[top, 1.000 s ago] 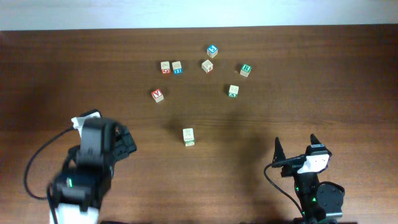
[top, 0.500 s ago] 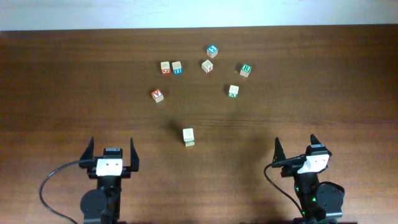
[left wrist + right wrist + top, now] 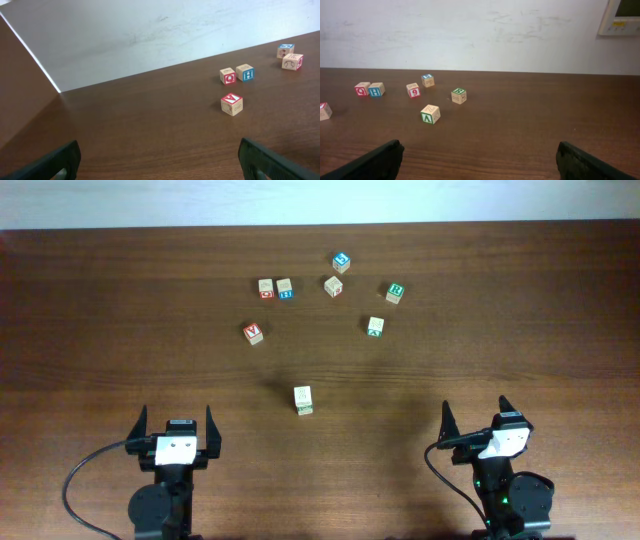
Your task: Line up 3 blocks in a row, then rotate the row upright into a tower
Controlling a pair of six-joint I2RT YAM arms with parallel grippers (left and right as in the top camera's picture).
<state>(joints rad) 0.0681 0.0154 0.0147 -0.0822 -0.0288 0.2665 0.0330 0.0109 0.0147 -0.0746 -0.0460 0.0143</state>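
Note:
Three wooden blocks belong to the task. A red-faced block (image 3: pixel 265 288) and a blue-faced block (image 3: pixel 285 288) stand side by side at the back; the left wrist view shows them as a red Q (image 3: pixel 228 76) and a blue H (image 3: pixel 245 73). A pale tan block with faint marking (image 3: pixel 303 400) sits alone mid-table, nearest the arms. My left gripper (image 3: pixel 177 418) rests at the front left, open and empty. At the front right my right gripper (image 3: pixel 475 412) is also open, with nothing between its fingers. Both are far from every block.
A red V cube (image 3: pixel 253 332) lies left of centre. Further back stand a tan cube (image 3: pixel 334 285), a blue-topped cube (image 3: pixel 342 261) and two green-lettered cubes (image 3: pixel 396 292) (image 3: pixel 375 326). A white wall runs behind the table's far edge (image 3: pixel 480 70).
The left arm has swung from a turned pose to facing straight ahead at the front left, still open. The right arm and all blocks have not moved.

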